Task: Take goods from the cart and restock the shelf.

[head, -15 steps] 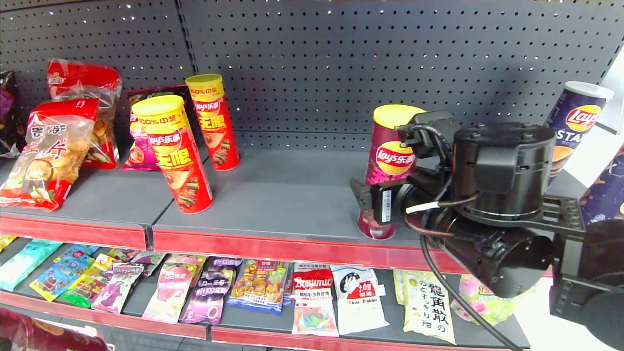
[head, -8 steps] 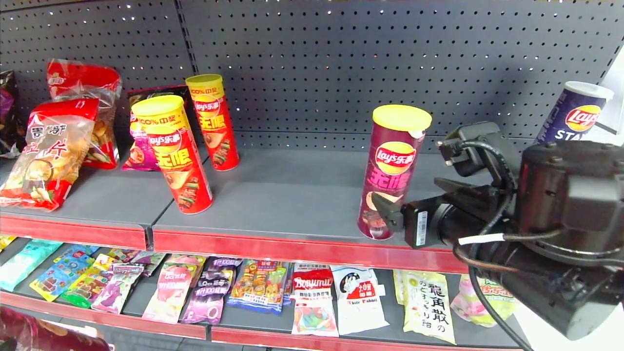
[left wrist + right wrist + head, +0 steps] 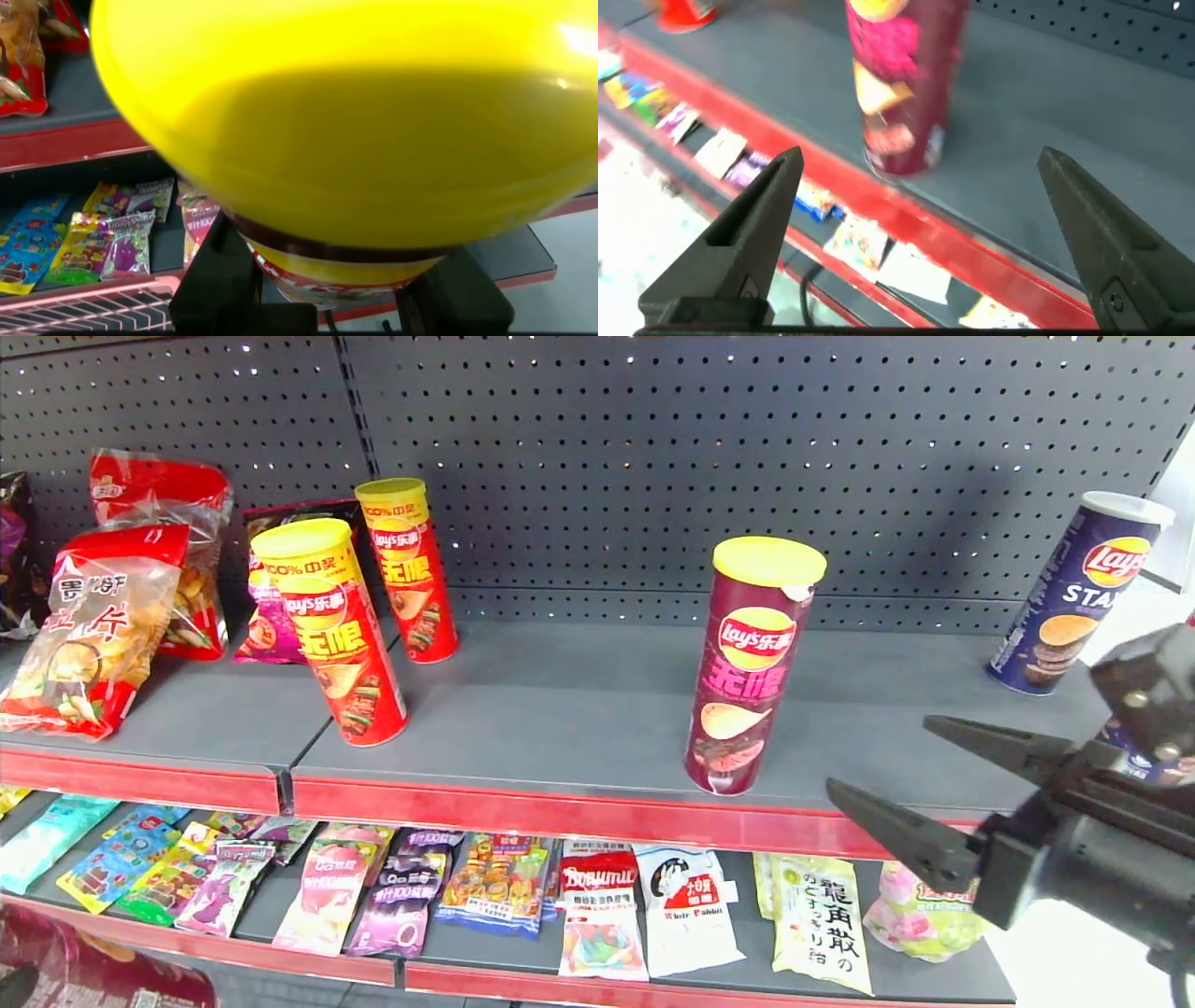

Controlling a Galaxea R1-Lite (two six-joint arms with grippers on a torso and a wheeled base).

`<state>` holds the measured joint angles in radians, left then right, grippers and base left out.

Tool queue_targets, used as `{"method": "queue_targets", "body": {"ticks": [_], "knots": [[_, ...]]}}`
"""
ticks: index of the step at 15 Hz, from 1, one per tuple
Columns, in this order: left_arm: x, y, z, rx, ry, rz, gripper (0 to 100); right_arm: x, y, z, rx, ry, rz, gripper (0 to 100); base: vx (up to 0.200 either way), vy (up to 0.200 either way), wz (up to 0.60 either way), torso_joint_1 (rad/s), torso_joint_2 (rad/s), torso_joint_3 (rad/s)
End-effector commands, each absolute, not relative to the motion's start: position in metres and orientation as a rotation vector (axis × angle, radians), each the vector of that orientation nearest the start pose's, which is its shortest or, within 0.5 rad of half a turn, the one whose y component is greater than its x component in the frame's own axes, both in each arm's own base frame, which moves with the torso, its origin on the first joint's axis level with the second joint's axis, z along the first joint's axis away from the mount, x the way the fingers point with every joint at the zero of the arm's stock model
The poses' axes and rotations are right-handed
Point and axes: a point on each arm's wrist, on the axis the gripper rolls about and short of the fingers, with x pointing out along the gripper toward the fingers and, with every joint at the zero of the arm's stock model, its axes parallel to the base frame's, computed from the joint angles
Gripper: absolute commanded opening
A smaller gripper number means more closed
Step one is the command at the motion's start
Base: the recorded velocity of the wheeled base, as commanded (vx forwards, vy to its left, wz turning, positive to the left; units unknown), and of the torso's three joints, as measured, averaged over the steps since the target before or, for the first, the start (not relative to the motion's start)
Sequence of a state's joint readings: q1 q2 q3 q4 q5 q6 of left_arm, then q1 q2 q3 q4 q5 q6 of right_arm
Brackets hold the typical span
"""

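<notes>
A maroon chip can [image 3: 754,663] with a yellow lid stands upright near the front edge of the grey shelf [image 3: 560,709]. My right gripper [image 3: 879,756] hangs open to the right of it and in front of the shelf edge, holding nothing. From the right wrist, the maroon chip can [image 3: 906,84] stands beyond the spread right gripper [image 3: 920,166]. My left gripper [image 3: 332,294] is shut on a chip can with a yellow lid [image 3: 355,112], its dark fingers [image 3: 220,280] on both sides of the can's body.
Two red chip cans [image 3: 341,630] and snack bags [image 3: 93,625] occupy the shelf's left part. A blue chip can [image 3: 1074,593] stands at the far right. Candy packets [image 3: 597,905] line the lower shelf. A pink cart rim [image 3: 84,303] lies below the left gripper.
My right gripper has let go of the maroon can and drawn back to the right, off the shelf. The can stays standing where it was set.
</notes>
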<state>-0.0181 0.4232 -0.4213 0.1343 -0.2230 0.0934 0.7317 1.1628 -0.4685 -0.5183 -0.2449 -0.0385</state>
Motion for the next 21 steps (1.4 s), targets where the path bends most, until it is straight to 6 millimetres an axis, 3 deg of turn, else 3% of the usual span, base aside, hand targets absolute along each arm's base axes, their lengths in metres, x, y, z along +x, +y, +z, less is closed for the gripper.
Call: {"method": "queue_targets", "body": {"ticks": [1, 3, 4, 6, 8, 10, 14, 18, 21], "knots": [[0.011, -0.005, 0.193, 0.080, 0.134, -0.250, 0, 0.091, 0.040, 0.191, -0.129, 0.051, 0.373, 100, 0.000, 0.000, 0.00, 0.000, 0.00, 0.000], [0.018, -0.006, 0.203, 0.076, 0.143, -0.278, 0, 0.075, 0.016, 0.186, -0.079, 0.079, 0.239, 100, 0.000, 0.000, 0.00, 0.000, 0.00, 0.000], [0.020, -0.006, 0.205, 0.074, 0.148, -0.300, 0, 0.057, 0.008, 0.183, -0.074, 0.096, 0.194, 100, 0.000, 0.000, 0.00, 0.000, 0.00, 0.000], [0.024, -0.007, 0.208, 0.075, 0.151, -0.334, 0, 0.023, 0.003, 0.175, -0.097, 0.102, 0.143, 100, 0.000, 0.000, 0.00, 0.000, 0.00, 0.000], [0.028, -0.008, 0.212, 0.079, 0.128, -0.358, 0, 0.002, -0.001, 0.161, -0.115, 0.155, -0.030, 100, 0.000, 0.000, 0.00, 0.000, 0.00, 0.000], [0.030, -0.008, 0.214, 0.088, 0.105, -0.371, 0, -0.009, -0.001, 0.151, -0.092, 0.154, -0.068, 100, 0.000, 0.000, 0.00, 0.000, 0.00, 0.000], [0.030, -0.009, 0.213, 0.083, 0.101, -0.415, 0, -0.027, -0.001, 0.090, -0.085, 0.104, 0.000, 100, 0.000, 0.000, 0.00, 0.000, 0.00, 0.000], [0.028, -0.009, 0.213, 0.077, 0.080, -0.417, 0, -0.030, 0.002, 0.085, -0.036, 0.057, 0.090, 100, 0.000, 0.000, 0.00, 0.000, 0.00, 0.000], [0.027, -0.009, 0.215, 0.056, 0.067, -0.418, 0, -0.030, 0.000, 0.085, -0.026, 0.053, 0.018, 100, 0.000, 0.000, 0.00, 0.000, 0.00, 0.000]]}}
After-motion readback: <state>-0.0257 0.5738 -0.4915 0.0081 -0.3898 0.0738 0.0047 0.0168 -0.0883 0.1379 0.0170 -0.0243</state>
